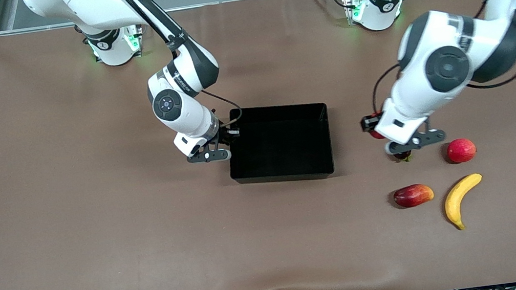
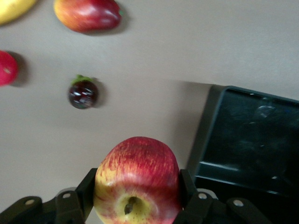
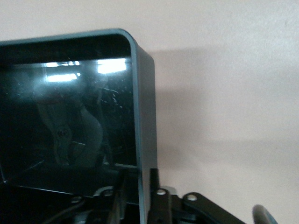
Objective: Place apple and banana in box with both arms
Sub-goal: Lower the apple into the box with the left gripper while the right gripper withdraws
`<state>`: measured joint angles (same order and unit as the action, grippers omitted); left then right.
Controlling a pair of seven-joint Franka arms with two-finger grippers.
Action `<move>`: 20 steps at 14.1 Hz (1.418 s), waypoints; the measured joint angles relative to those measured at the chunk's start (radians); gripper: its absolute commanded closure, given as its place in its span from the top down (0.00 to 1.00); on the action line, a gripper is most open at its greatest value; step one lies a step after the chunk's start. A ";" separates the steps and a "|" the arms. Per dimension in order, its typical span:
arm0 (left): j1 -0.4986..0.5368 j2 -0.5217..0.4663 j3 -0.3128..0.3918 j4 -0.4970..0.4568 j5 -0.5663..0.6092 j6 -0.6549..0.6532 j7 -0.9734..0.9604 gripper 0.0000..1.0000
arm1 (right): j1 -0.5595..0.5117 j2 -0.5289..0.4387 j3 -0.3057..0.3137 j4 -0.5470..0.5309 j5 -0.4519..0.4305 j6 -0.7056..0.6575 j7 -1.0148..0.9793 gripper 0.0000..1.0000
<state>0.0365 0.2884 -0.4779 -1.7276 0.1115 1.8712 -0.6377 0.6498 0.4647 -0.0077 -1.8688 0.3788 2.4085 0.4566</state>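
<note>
Nearest the front camera, toward the left arm's end of the table, lie the banana (image 1: 461, 199) and a dark-red-and-orange fruit (image 1: 413, 195), with a pink-red round fruit (image 1: 461, 150) and a small dark fruit (image 2: 83, 93) slightly farther off. Above the table between these and the box (image 1: 325, 129), the left gripper (image 2: 136, 205) is clamped on the apple (image 2: 137, 181), fingers pressed against its two sides. At the box's end toward the right arm, the right gripper (image 3: 138, 196) is opening at the wall, one finger inside and one outside.
</note>
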 measured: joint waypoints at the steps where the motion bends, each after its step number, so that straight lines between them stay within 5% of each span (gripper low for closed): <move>1: -0.003 0.000 -0.031 -0.032 0.000 0.041 -0.066 0.00 | 0.000 -0.003 -0.001 0.006 0.000 -0.001 0.000 1.00; 3: -0.034 0.007 -0.069 -0.087 0.000 0.120 -0.180 0.00 | -0.008 -0.015 -0.011 0.040 0.000 -0.060 0.001 1.00; 6: -0.124 0.044 -0.075 -0.123 0.031 0.208 -0.339 0.00 | -0.083 -0.044 -0.027 0.193 -0.007 -0.346 -0.003 1.00; 12: -0.191 0.217 -0.075 -0.132 0.222 0.298 -0.570 0.00 | -0.271 -0.063 -0.049 0.429 -0.042 -0.698 -0.018 1.00; 17: -0.193 0.324 -0.073 -0.128 0.268 0.355 -0.642 0.00 | -0.374 -0.096 -0.051 0.513 -0.121 -0.854 -0.018 1.00; 18: -0.192 0.333 -0.072 -0.128 0.268 0.356 -0.643 0.26 | -0.382 -0.109 -0.051 0.515 -0.147 -0.880 -0.018 1.00; 19: -0.192 0.339 -0.071 -0.127 0.268 0.356 -0.644 0.89 | -0.387 -0.124 -0.052 0.516 -0.166 -0.902 -0.018 1.00; 20: -0.192 0.342 -0.071 -0.127 0.268 0.356 -0.647 1.00 | -0.393 -0.141 -0.055 0.516 -0.177 -0.922 -0.022 1.00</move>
<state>-0.1558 0.6303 -0.5493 -1.8543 0.3795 2.2276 -1.2851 0.2570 0.3242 -0.0629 -1.3526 0.2013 1.4868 0.4346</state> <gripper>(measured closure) 0.264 0.000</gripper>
